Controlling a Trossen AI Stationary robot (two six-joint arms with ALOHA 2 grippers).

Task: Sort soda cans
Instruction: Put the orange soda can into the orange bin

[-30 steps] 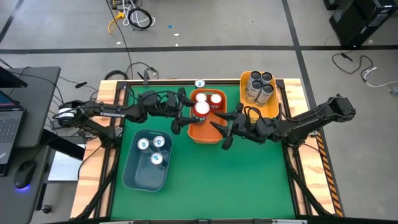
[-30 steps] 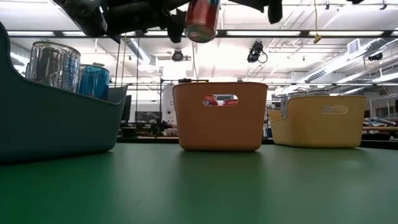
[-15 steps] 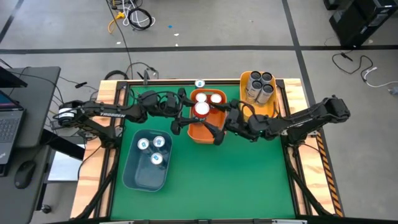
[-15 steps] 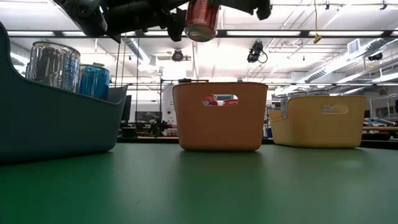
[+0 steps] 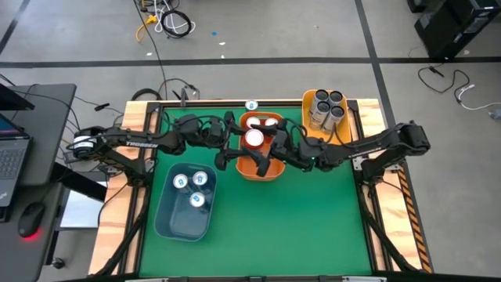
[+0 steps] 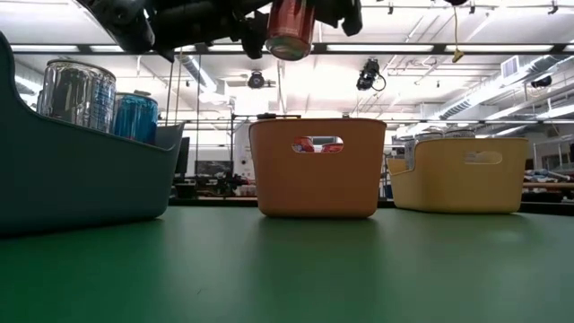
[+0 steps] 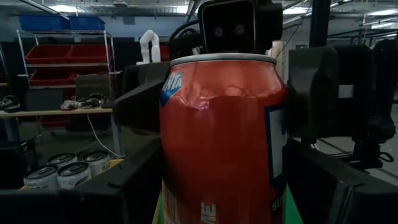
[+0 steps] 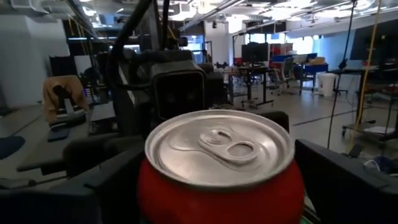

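2 grippers bracket 1 red can [image 5: 254, 139]: left gripper [image 5: 235, 144] grasps it, right gripper [image 5: 270, 150] spread wide.

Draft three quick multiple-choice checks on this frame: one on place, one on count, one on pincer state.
1. Where is the held red can?
A. in the air above the orange bin
B. lying in the blue bin
C. standing on the mat by the yellow bin

2. How many teal cans are in the blue bin?
A. one
B. three
C. five

3. How is the right pincer?
A. shut on a dark can
B. open, fingers either side of the red can
C. out of view

Answers:
1 A: the low view shows the red can high over the orange bin, gripped by the left pincer.
2 B: the high view shows three teal cans in the blue bin.
3 B: the right pincer is spread wide, and its wrist view shows a finger on each side of the can.
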